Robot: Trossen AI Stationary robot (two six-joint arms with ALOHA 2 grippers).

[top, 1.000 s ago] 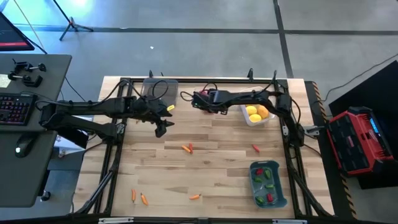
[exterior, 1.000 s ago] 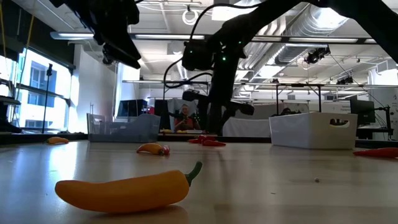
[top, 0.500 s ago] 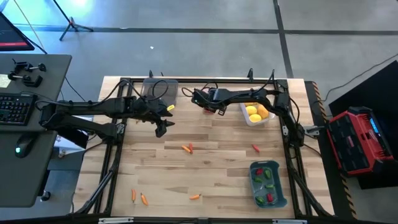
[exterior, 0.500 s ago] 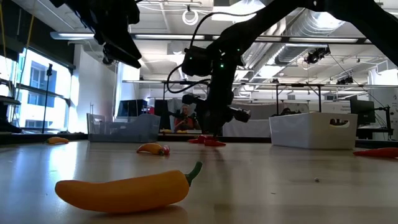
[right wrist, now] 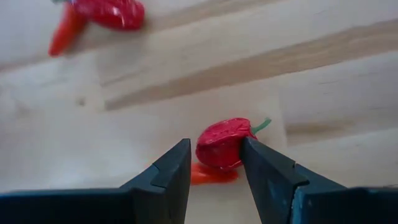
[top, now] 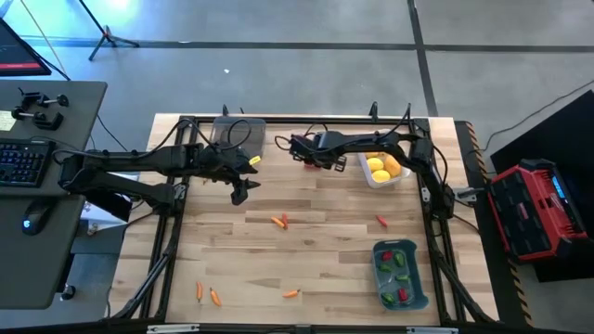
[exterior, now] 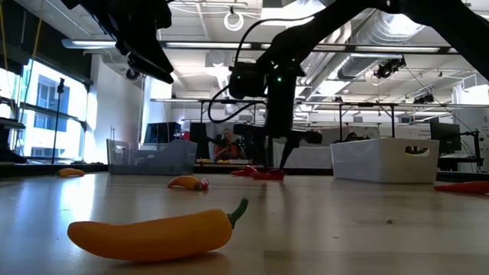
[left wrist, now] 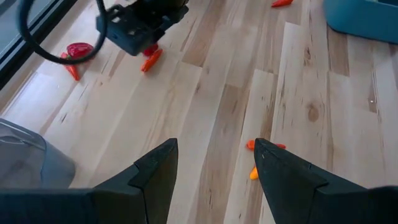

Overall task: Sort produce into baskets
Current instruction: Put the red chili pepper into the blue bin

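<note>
My right gripper [top: 299, 148] points down at the far middle of the table, and its part-open fingers come down over a small red pepper with a green stem [right wrist: 225, 143]. The pepper lies on the wood, partly over an orange-red piece [right wrist: 210, 175]. Another red pepper [right wrist: 112, 11] and a thin red piece [right wrist: 62, 31] lie close by. My left gripper [top: 239, 191] hangs open and empty above the table's far left [left wrist: 214, 168]. The white basket [top: 383, 171] holds yellow fruits, the blue-grey basket [top: 400, 275] holds red and green peppers, and the clear grey basket [top: 239, 133] stands at the far edge. My right gripper is still part open and does not yet pinch the red pepper's body [right wrist: 239, 146] between its two fingers. The fingers come from above, pointing down [exterior: 281, 156]. The pepper is on the table, its stem sticking out past one finger.
Small orange and red peppers lie scattered: two at the table's middle [top: 278, 221], one right of them [top: 380, 221], three near the front edge [top: 207, 294]. A long yellow-orange pepper [exterior: 153, 233] lies near the low camera. A person sits in the room beyond [exterior: 227, 145].
My right gripper has turned from slanting to pointing straight down, shifted slightly toward the table's right, and come down onto the red peppers.
</note>
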